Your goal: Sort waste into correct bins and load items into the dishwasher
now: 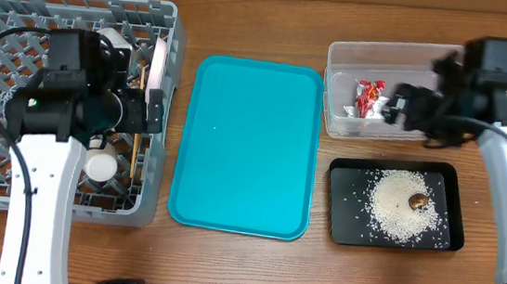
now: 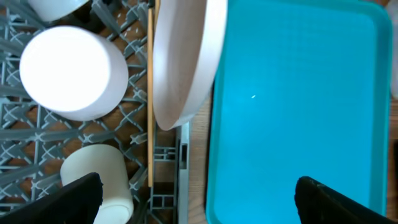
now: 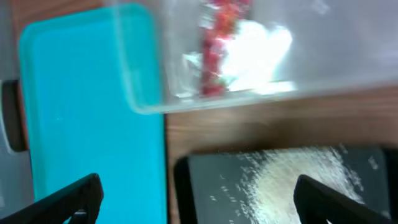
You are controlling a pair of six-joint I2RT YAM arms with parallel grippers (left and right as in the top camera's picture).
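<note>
- Plate (image 2: 186, 56): on edge, tilted, inside the dish rack (image 1: 5, 6) at the wall nearest the teal tray (image 1: 244, 141).
- Chopsticks (image 2: 150, 93): flat on the rack floor, just beside the plate on the side away from the teal tray.
- White bowl (image 2: 71, 68) and white cup (image 2: 99, 174): deeper in the rack, apart from the plate.
- Left tool (image 2: 202, 202): released, fingers spread wide, nothing between them. It hangs over the rack wall next to the teal tray.
- Judgement: loading looks done, so the step is getting clear. Rise straight up and do not swing toward the leaning plate, which a nudge could tip.
- Wrapper (image 1: 368, 97): inside the clear tub (image 1: 384, 48), which sits right of the teal tray by its far end.
- Rice (image 1: 396, 207) with the brown lump (image 1: 418, 202) on top: heaped in the black tray (image 1: 344, 221), right of the teal tray by its near end. A few grains are scattered, all inside the rim.
- Right tool (image 3: 199, 199): released and empty, above the tub's near wall. Lift before moving across, or a finger may catch the rim.
- Teal tray: nothing on it; flat on the tabletop (image 1: 242, 262).
</note>
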